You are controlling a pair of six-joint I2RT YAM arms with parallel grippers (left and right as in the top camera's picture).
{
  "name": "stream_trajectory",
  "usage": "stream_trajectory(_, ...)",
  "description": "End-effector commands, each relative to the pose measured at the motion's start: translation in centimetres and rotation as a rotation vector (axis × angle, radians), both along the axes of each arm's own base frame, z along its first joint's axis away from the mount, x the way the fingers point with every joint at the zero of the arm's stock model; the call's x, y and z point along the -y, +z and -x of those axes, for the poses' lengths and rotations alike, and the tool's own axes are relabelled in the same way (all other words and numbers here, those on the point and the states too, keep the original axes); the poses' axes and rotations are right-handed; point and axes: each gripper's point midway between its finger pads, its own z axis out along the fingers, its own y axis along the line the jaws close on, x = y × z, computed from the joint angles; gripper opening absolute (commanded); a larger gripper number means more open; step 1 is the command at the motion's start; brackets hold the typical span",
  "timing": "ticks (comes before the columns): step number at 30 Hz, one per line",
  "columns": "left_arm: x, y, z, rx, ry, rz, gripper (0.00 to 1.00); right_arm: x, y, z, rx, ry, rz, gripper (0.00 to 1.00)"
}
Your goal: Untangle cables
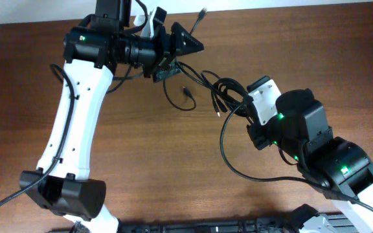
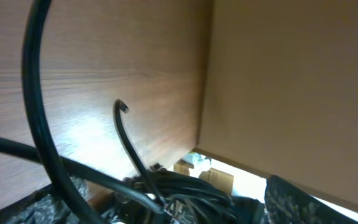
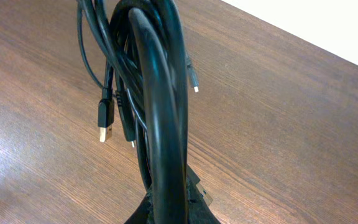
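A brown wood-grain worktop (image 1: 141,149) fills nearly every view. Beyond its far edge runs a pale strip (image 1: 31,10) of the room. The left wrist view shows a plain tan surface (image 2: 278,93) rising beside the wood; what it is cannot be told.

The left arm (image 1: 76,116) reaches from the near left corner to the far edge. The right arm (image 1: 329,155) comes in from the near right corner, its base cut off by the frame.

The cables (image 1: 222,90) sit in a knotted bunch between the 2 arms, toward the far side of the worktop. Strands run from it to both grippers.

The left gripper (image 1: 188,44) is spread wide: its fingers (image 2: 42,205) stand far apart at the wrist view's bottom edge, with cords running between them. Whether they touch the cords is hidden.

The right gripper (image 1: 245,107) is pressed together on the cables, which rise from it and block much of its wrist view.

3 plug ends (image 3: 106,118) hang from the bunch. Another loose end (image 1: 203,11) shows close to the far edge.
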Motion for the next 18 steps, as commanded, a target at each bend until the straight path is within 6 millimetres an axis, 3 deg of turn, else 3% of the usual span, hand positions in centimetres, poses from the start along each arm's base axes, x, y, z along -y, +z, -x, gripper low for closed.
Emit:
stream_trajectory(1, -1.4, -0.6, -0.5, 0.027, 0.060, -0.095, 0.95, 0.2, 0.5, -0.3, -0.010, -0.076, -0.075, 0.04)
stream_trajectory(6, -1.8, -1.5, 0.1, -0.017, 0.073, -0.135, 0.96, 0.1, 0.8, -0.5, -0.007, -0.097, -0.108, 0.04)
stream_trajectory(18, 1.7, -3.8, 2.6, 0.023, 0.017, -0.324, 0.97, -0.7, 3.1, -1.8, 0.077, -0.115, -0.196, 0.04)
